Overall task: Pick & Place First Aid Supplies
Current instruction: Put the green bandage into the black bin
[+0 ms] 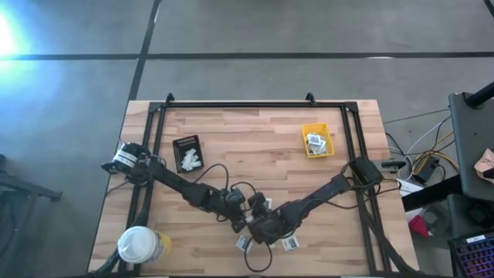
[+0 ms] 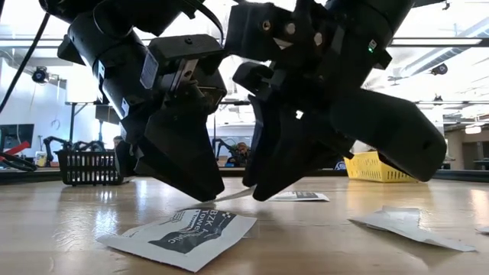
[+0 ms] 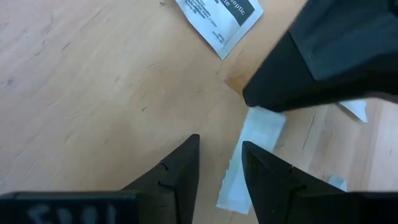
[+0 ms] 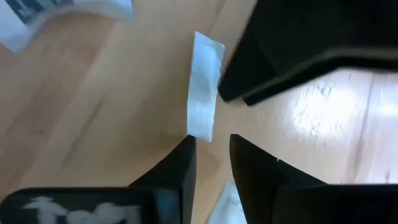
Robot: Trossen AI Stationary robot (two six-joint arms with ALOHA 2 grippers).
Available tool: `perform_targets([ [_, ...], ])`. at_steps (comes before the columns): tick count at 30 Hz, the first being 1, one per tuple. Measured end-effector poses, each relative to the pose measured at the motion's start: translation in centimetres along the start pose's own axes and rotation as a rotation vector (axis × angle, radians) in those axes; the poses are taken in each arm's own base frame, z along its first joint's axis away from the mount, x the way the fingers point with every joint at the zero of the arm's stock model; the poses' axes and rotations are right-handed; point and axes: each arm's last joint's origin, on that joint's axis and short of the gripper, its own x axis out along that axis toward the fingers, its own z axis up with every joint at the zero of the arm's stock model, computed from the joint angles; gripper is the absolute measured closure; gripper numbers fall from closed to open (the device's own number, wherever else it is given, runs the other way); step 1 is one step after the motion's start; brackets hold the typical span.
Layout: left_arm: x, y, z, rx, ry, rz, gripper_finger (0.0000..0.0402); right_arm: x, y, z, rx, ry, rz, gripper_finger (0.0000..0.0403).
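Note:
A narrow pale strip (image 3: 258,134) (image 4: 204,87) (image 2: 233,195) lies near the table's near edge, between both grippers. My left gripper (image 3: 221,149) (image 1: 238,222) is narrowly open, and one of its fingers covers the strip's middle. My right gripper (image 4: 211,140) (image 1: 259,222) is also narrowly open, with its tips at one end of the strip. Whether the strip lies flat or is raised at one end, I cannot tell. White square packets with dark centres (image 2: 183,233) (image 2: 409,223) (image 3: 221,18) lie flat on the wood nearby. My left gripper slants down from the table's left, and one finger (image 3: 267,174) stands over the strip's middle (image 3: 239,168); I cannot tell whether it touches. My right gripper slants down from the right with a fingertip (image 4: 183,152) at the strip's near end (image 4: 200,127); I cannot tell whether it touches either.
A small yellow bin (image 1: 318,140) holding square packets sits on the far right. A black tray (image 1: 187,152) holding white strips sits on the far left. A white-lidded yellow tub (image 1: 141,245) stands at the near left corner. Two packets (image 1: 243,244) (image 1: 290,244) lie by the near edge.

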Motion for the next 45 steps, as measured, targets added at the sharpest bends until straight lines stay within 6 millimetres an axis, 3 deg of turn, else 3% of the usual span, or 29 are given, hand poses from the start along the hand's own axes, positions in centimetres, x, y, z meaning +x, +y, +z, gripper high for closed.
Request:
perform_targets([
  [13, -0.2, -0.1, 0.1, 0.026, -0.006, -0.003, 0.0266, 0.0, 0.0, 0.3, 0.043, -0.032, -0.001, 0.0312],
  [25, -5.0, -1.5, 1.2, 0.228, -0.063, -0.039, 0.0266, -0.7, -0.2, 0.3, 0.056, 0.025, 0.005, 0.031],
  [31, -6.2, -2.3, -0.2, 0.308, -0.054, -0.031, 0.0266, -1.3, 0.2, 1.2, 0.018, -0.031, 0.071, 0.0298],
  [40, -3.5, -2.0, -1.4, 0.304, -0.126, 0.066, 0.0266, -0.4, 0.6, 1.3, 0.028, -0.056, 0.08, 0.0303],
  [45, -3.1, -1.9, -1.5, 0.285, -0.139, 0.084, 0.0266, 0.0, 0.9, 1.1, 0.025, -0.043, 0.082, 0.0311],
])
